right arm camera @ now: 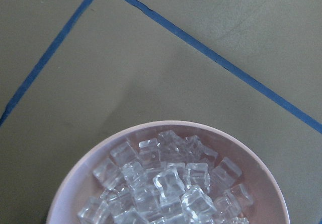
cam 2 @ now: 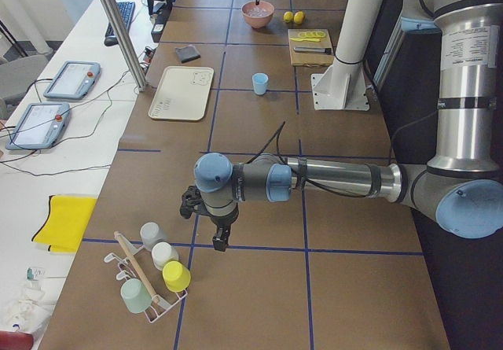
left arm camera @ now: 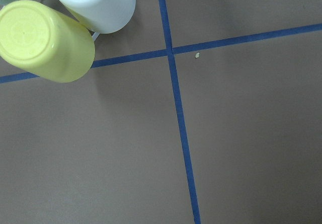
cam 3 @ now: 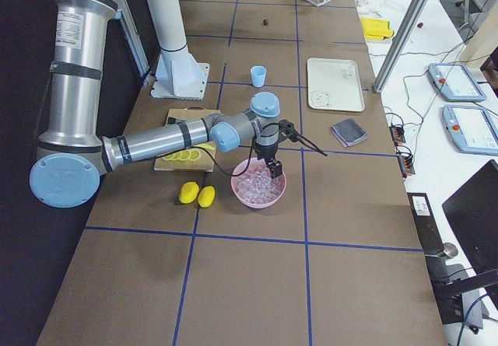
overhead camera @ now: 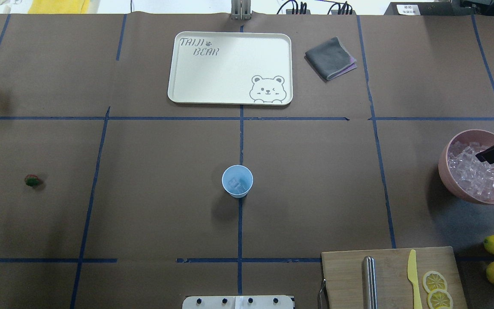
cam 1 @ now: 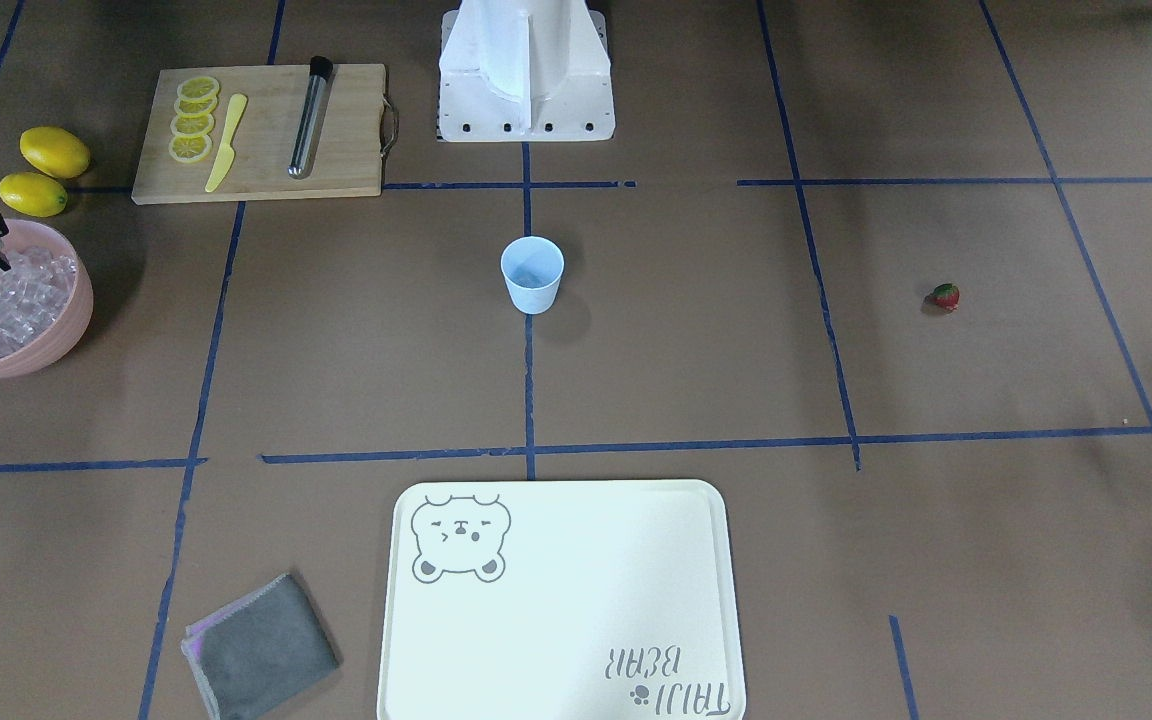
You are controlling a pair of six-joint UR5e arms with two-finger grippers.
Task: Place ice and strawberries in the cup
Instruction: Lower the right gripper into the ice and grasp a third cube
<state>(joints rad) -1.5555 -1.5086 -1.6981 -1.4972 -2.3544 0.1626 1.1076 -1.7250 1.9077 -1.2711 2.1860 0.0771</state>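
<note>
The brown, blue-taped bench (cam 1: 686,380) carries everything. The near left arm (cam 2: 338,178) reaches low over its end on the robot's left, with the left tool (cam 2: 218,236) hanging just beside a rack of upturned cups (cam 2: 153,275). It shows only in that side view, so I cannot tell whether it is released or clenched. The right arm (cam 3: 156,144) stretches to the opposite end, its right tool (overhead camera: 493,152) poised over the pink bowl (cam 1: 56,345). It is cut off at the frame edge, and it is open. A cream tray (cam 1: 556,620) printed with a bear lies at the operators' side, a folded grey cloth (cam 1: 261,650) near it. A wooden cutting board (cam 1: 346,130) by the robot's base holds lemon slices (cam 1: 194,118), a yellow knife (cam 1: 226,142) and a metal rod (cam 1: 308,118). The bowl is heaped with ice (right arm camera: 166,183), and two whole lemons (cam 1: 54,152) lie just beside it. The light blue cup (cam 1: 532,275) stands upright at the bench's middle on a tape line, with a few clear cubes showing at its bottom in the overhead view. The strawberry (cam 1: 945,296) lies alone on the bare bench on the robot's left half, well apart from the cup.
</note>
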